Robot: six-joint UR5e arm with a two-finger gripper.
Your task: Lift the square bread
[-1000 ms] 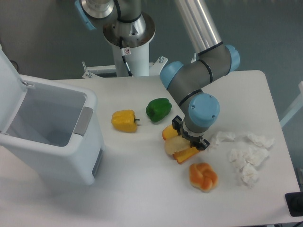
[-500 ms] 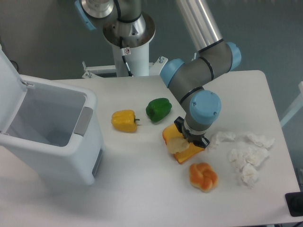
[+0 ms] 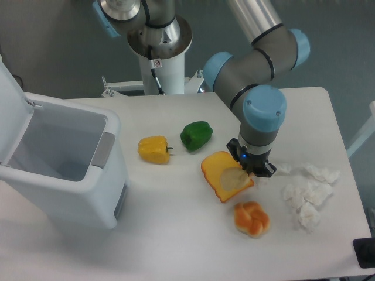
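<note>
The square bread [image 3: 226, 176], an orange-crusted toast slice lies flat on the table, near its middle, with a separate pale, round thing held above it. My gripper [image 3: 250, 168] points down at the slice's right edge and is shut on the pale, round thing above it. The fingertips are mostly hidden behind the wrist and the pale thing.
A round golden-orange bun [image 3: 252, 218] lies just below the bread. A green pepper [image 3: 196, 134] and a yellow pepper [image 3: 154, 148] lie to the left. Crumpled white paper [image 3: 307, 196] lies on the right. An open white bin [image 3: 58, 158] stands at the left edge.
The gripper has risen and shifted slightly right with the pale, round thing in it. The slice has stayed in place on the table, now less covered by the gripper.
</note>
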